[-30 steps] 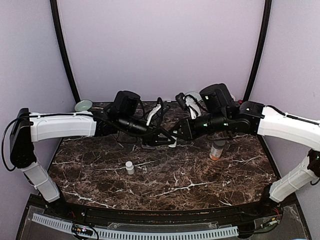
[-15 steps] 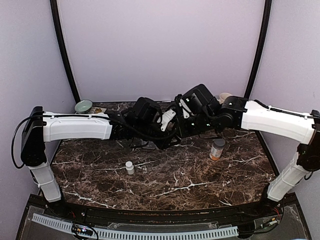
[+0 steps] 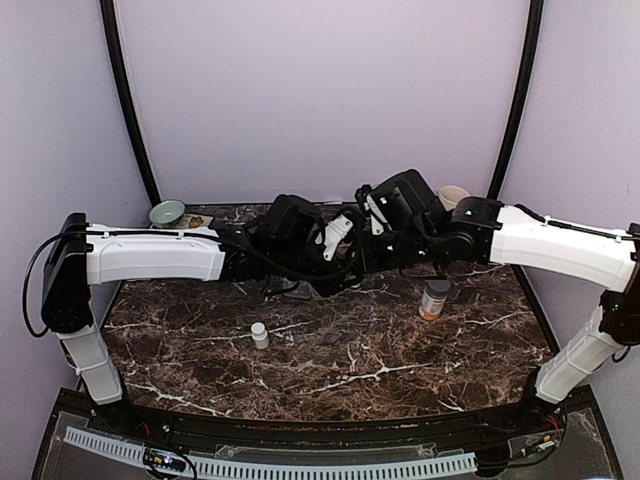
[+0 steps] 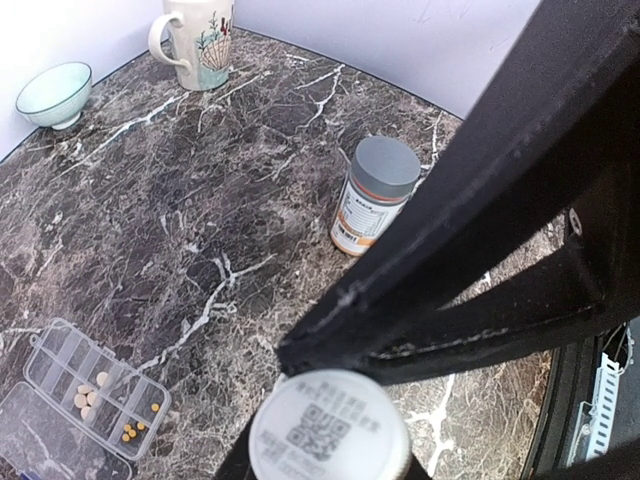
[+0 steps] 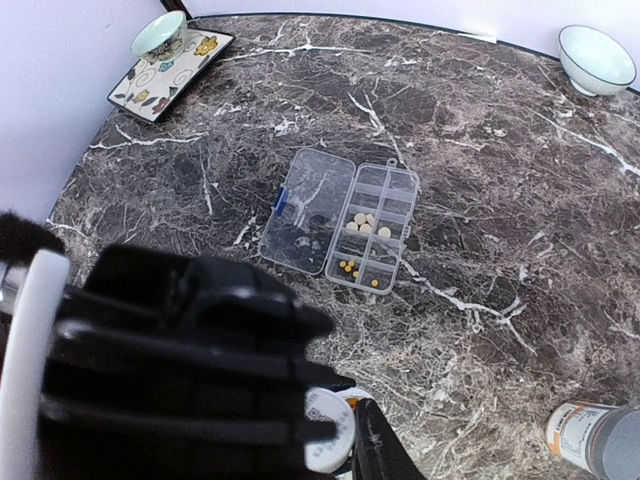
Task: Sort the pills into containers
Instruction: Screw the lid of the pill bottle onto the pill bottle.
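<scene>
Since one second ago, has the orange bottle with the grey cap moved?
No. The orange bottle stands at the same spot near the right edge of the table, equally far from the small white bottle.

From above you could see only part of the pill box (image 5: 345,225); the crowded wrists covered the rest. In your left wrist view its lid (image 4: 30,440) ran off the bottom-left corner and the white bottle (image 4: 330,430) off the bottom edge. In your right wrist view the left arm (image 5: 170,370) hid most of that bottle, and the corner cut the orange bottle (image 5: 590,435).
</scene>
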### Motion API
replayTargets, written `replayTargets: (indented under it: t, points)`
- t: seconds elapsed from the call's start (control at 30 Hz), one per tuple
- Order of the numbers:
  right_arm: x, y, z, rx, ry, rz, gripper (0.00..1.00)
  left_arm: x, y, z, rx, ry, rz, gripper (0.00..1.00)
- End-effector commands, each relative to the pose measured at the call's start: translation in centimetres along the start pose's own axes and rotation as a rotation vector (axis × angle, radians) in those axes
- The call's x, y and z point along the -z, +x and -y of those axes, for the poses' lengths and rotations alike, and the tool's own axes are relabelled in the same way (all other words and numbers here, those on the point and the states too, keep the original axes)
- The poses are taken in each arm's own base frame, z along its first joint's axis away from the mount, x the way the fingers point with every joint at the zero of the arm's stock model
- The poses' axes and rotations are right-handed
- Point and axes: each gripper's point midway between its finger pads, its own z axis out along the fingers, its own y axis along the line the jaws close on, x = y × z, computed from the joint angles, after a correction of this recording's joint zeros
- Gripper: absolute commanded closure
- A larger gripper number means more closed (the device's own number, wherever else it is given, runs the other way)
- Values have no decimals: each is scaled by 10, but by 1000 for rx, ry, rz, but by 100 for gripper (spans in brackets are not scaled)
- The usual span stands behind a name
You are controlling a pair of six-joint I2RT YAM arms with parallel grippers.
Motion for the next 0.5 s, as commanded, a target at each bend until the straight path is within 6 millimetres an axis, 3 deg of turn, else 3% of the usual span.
replayTargets:
  t: [0.0, 0.23, 0.47]
  points:
    - [7, 6, -22, 2, -102, -4, 77, 23, -43, 2, -25, -7, 162, 93]
    - [16, 3, -23, -18, -132, 20, 79, 30, -41, -3, 22, 64, 189, 96]
    - [22, 5, -24, -25, -154, 18, 80, 46, -33, 10, -12, 186, 210, 97]
